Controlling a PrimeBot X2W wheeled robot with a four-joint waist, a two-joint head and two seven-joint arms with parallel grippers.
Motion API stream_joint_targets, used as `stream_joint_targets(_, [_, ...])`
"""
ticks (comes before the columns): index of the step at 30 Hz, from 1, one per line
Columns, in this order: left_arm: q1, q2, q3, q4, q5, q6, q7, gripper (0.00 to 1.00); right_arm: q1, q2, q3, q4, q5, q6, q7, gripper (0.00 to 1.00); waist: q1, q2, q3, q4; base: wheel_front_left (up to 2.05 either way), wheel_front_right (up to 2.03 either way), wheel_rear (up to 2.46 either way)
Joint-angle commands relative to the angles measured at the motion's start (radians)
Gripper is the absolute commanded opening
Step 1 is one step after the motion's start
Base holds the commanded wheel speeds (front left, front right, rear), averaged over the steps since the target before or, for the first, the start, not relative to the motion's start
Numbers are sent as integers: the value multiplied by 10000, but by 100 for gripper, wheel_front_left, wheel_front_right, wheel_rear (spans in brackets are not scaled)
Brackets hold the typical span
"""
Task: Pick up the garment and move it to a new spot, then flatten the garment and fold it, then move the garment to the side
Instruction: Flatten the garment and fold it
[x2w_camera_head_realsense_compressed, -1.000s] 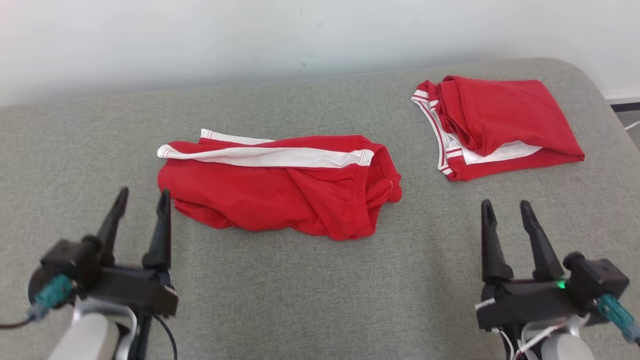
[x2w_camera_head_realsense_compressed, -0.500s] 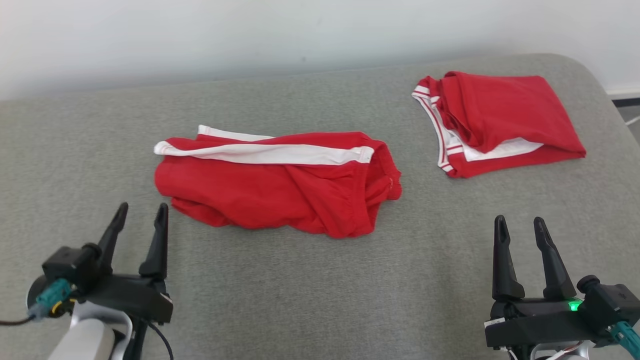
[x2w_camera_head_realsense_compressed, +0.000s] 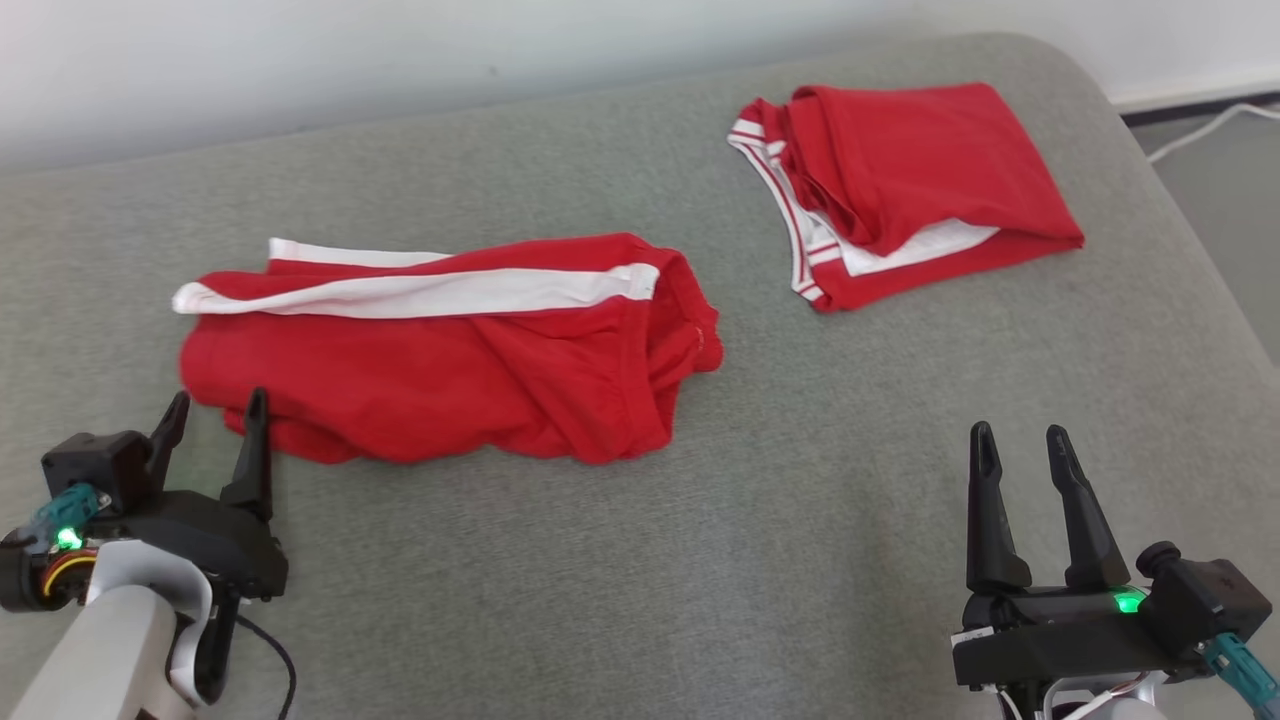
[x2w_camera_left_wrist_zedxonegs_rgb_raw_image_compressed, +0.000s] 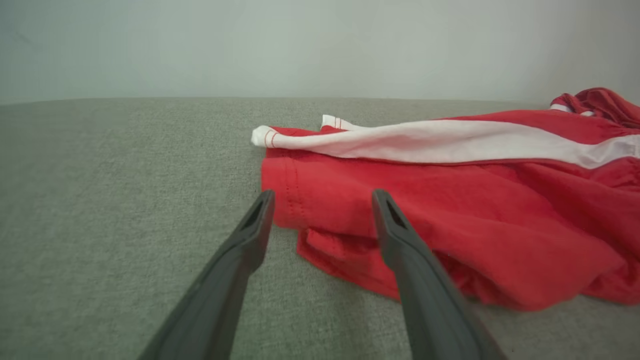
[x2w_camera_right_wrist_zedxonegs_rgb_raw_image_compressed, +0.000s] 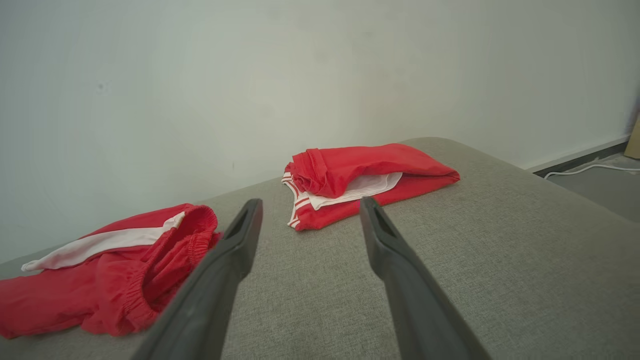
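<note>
A red garment (x2w_camera_head_realsense_compressed: 450, 370), shorts with a white side stripe, lies loosely bunched on the grey padded surface (x2w_camera_head_realsense_compressed: 800, 500), left of centre. My left gripper (x2w_camera_head_realsense_compressed: 218, 400) is open just at its front left corner, fingertips over the hem. In the left wrist view the left gripper (x2w_camera_left_wrist_zedxonegs_rgb_raw_image_compressed: 322, 195) frames that corner of the garment (x2w_camera_left_wrist_zedxonegs_rgb_raw_image_compressed: 450, 210) without holding it. My right gripper (x2w_camera_head_realsense_compressed: 1018, 430) stands open and empty at the front right, well clear of the cloth. The right wrist view has the right gripper (x2w_camera_right_wrist_zedxonegs_rgb_raw_image_compressed: 310, 202) with the garment (x2w_camera_right_wrist_zedxonegs_rgb_raw_image_compressed: 115, 265) at its left.
A second red garment with white trim (x2w_camera_head_realsense_compressed: 900, 170) lies folded at the back right, also in the right wrist view (x2w_camera_right_wrist_zedxonegs_rgb_raw_image_compressed: 370, 165). The surface rounds off at the right, with floor and a white cable (x2w_camera_head_realsense_compressed: 1210, 125) beyond. A pale wall runs behind.
The head camera has turned, shifting the whole picture left and up. My left gripper has come closer to the garment's front left corner. The right gripper has drawn back towards the front edge.
</note>
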Motion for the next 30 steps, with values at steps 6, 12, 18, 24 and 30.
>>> stream_joint_targets(6, [-386,-92,-81,954,-215,-177,155,100,-182,8,58,211,80,1,-143,100,-1,0,338,-402,0,0,0])
stream_joint_targets(12, [-587,-356,-287,1619,-303,-386,359,100,-262,10,136,419,55,1,-180,100,-1,0,309,-402,0,0,0])
stream_joint_targets(18, [-708,-372,-545,2056,-15,-420,67,0,-277,7,235,564,-10,1,-202,100,-1,0,46,-358,0,0,0])
stream_joint_targets(24, [-176,-578,-692,1948,-1,-338,-338,0,84,5,258,714,-92,1,-220,100,-1,0,-643,-32,0,0,0])
stream_joint_targets(30, [744,-864,-812,1267,-165,-137,-447,0,347,4,202,730,-174,1,-81,100,-1,0,-1269,457,0,0,0])
